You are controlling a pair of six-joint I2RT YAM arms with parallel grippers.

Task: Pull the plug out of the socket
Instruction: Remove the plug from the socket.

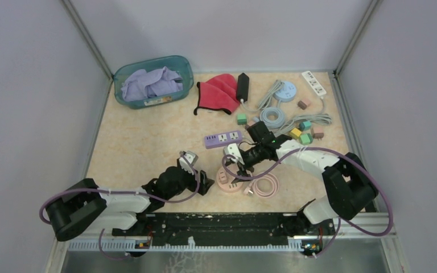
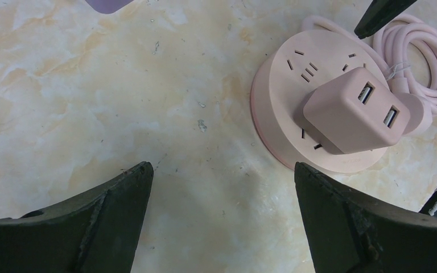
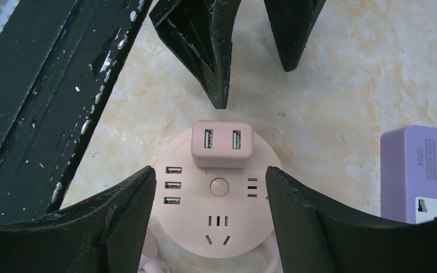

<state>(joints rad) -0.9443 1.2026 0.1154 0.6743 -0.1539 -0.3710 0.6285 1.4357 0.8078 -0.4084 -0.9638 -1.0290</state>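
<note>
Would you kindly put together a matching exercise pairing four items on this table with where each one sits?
Things:
1. pink USB plug
2. round pink socket
3. purple power strip
4. teal basket

Places:
A. far left corner, holding lilac cloth
B. lying flat beside a coiled pink cable
C. seated on the round socket
D. lying just behind the socket, farther back

Pairs: 1-C; 2-B; 3-D; 4-A
</note>
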